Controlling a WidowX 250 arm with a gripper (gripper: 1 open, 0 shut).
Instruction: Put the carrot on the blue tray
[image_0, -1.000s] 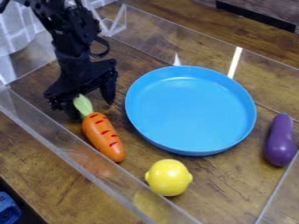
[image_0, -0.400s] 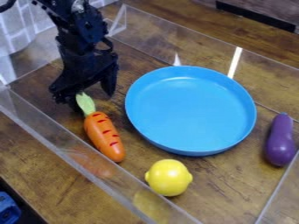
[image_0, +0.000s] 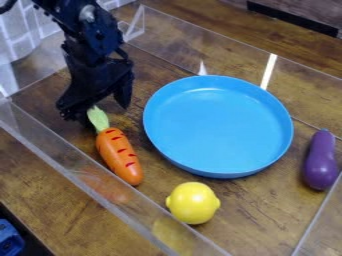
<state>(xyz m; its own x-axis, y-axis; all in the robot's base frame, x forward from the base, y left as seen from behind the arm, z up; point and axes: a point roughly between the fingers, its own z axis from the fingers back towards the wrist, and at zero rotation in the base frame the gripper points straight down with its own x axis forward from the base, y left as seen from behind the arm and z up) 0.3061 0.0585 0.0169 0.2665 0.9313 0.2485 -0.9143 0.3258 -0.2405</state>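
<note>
The arm (image_0: 83, 35) is black all over, built of blocky, angular segments with a dull finish that catches faint grey highlights along its edges. It ends in a gripper (image_0: 94, 103) of the same black, with two short, flat fingers (image_0: 67, 103) that splay from a wider squarish body. The picture is too coarse to make out cables or markings.
</note>
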